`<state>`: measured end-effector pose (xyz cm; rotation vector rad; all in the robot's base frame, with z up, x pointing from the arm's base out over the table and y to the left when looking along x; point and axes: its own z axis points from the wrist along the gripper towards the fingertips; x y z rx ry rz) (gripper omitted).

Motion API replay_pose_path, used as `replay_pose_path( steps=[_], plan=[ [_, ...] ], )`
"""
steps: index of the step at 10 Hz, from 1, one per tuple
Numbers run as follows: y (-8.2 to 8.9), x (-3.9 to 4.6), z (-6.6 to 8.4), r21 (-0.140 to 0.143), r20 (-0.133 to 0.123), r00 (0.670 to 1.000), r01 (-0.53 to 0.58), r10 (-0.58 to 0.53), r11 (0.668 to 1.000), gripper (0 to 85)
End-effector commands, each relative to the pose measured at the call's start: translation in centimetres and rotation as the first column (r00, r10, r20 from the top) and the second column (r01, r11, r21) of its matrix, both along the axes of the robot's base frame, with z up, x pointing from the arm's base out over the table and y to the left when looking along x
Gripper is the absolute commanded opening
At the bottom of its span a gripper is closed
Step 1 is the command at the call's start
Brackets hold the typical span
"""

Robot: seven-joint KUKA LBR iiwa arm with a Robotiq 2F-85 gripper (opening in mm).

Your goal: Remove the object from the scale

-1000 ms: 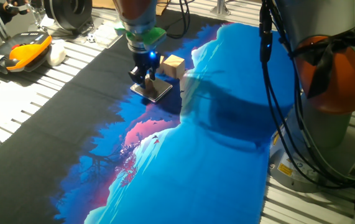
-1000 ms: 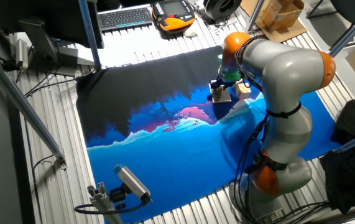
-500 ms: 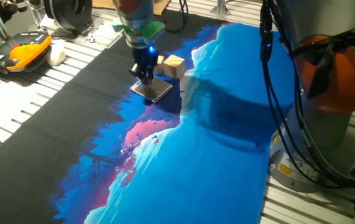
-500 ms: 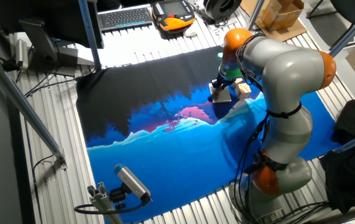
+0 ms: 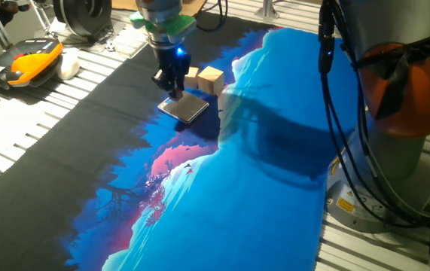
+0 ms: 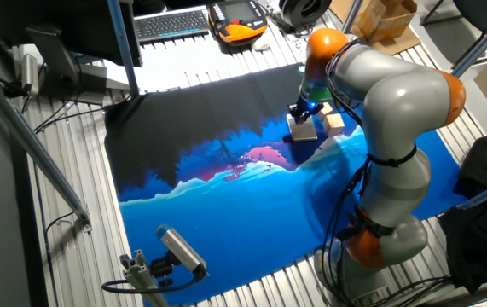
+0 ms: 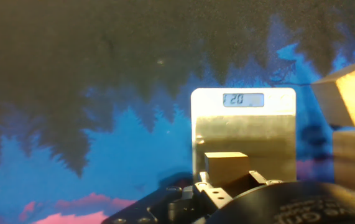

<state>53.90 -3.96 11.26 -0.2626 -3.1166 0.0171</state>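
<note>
while our gripper (image 5: 172, 87) is pinching the small cube (image 7: 227, 165) above the scale (image 7: 244, 140), we are judging that carrying it aside comes next.

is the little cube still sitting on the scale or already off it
Apart. In one fixed view the gripper hangs above the scale, whose top is bare; the hand view shows the cube between its fingers.
</note>
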Motion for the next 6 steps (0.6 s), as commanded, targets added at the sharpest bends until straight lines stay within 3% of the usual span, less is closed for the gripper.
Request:
replay_pose_path(
  steps=[1,4,5,6],
  plan=[
    [0.3,-0.39,0.1,0.002,0.000,1.000,0.000,0.000,1.000,0.0],
    [1.5,-1.33,0.1,0.007,-0.022,1.000,0.019,-0.018,1.000,0.0],
    [1.6,-1.51,0.4,0.006,-0.042,0.999,0.018,-0.018,1.000,0.0],
    [1.6,-1.85,0.6,0.016,-0.094,0.995,0.015,-0.013,1.000,0.0]
  ],
)
